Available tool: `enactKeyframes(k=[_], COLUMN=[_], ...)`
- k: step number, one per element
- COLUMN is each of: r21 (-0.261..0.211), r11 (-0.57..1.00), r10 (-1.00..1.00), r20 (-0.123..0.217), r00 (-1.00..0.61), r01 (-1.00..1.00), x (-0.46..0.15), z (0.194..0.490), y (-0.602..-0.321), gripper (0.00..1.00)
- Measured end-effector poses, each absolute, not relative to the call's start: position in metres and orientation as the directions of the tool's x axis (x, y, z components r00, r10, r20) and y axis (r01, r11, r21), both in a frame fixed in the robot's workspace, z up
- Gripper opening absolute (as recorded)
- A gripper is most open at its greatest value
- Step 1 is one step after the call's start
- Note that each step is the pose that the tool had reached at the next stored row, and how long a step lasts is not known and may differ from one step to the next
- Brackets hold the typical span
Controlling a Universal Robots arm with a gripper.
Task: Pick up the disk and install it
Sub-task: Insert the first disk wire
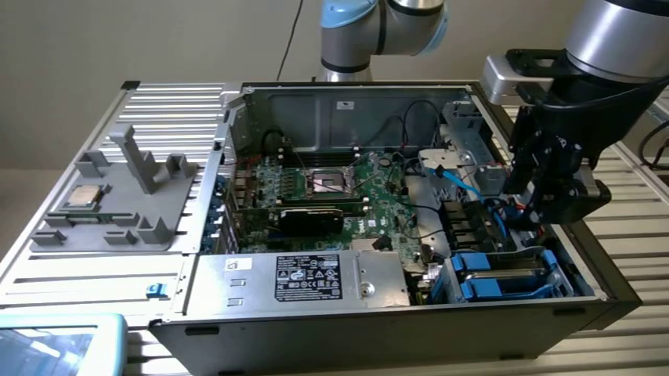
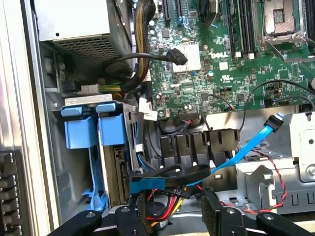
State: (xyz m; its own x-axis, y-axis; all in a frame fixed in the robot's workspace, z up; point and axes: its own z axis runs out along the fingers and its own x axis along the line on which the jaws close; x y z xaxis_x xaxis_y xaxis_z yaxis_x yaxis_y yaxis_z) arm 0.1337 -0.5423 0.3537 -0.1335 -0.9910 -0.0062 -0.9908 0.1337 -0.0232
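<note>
Hovering over the open computer case [image 1: 377, 329], the claw [image 1: 546, 218] stands with its fingers apart and nothing between them. The disk [image 1: 500, 276] lies below the claw and slightly off to one side. It appears seated in the drive bay in its blue carrier bracket, and loose cables [image 2: 246, 147] run close under the fingers. The disk is likely rigid, dense and shock-sensitive, while the plastic bracket may flex. The firm long edges look the safest hold, clear of label and connector.

Disk [image 1: 502, 276]: silver-grey, blue carrier frame, seated in drive bay at case corner.
</note>
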Motion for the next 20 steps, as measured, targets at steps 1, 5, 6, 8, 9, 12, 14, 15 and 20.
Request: enactKeyframes(k=[1,5,6,8,9,12,14,15,20], r21=[-0.024,-0.026,-0.026,-0.027,-0.028,-0.030,-0.031,-0.031,-0.036], r11=[0.137,0.156,0.166,0.188,0.196,0.217,0.229,0.234,0.256], r10=[-0.991,-0.988,-0.986,-0.982,-0.981,-0.976,-0.973,-0.972,-0.967], r20=[-0.006,-0.007,-0.007,-0.007,-0.007,-0.008,-0.008,-0.008,-0.009], r00=[-0.137,-0.156,-0.165,-0.187,-0.196,-0.217,-0.229,-0.234,-0.256], r01=[-0.990,-0.987,-0.986,-0.982,-0.980,-0.976,-0.973,-0.972,-0.966], x=[0.1326,0.1296,0.1296,0.1296,0.1294,0.1284,0.1272,0.1265,0.1231], z=[0.3536,0.3532,0.3530,0.3526,0.3524,0.3514,0.3507,0.3504,0.3491], y=[-0.5422,-0.5420,-0.5420,-0.5420,-0.5419,-0.5418,-0.5416,-0.5415,-0.5408], gripper=[0.58,0.58,0.58,0.58,0.58,0.58,0.58,0.58,0.58])
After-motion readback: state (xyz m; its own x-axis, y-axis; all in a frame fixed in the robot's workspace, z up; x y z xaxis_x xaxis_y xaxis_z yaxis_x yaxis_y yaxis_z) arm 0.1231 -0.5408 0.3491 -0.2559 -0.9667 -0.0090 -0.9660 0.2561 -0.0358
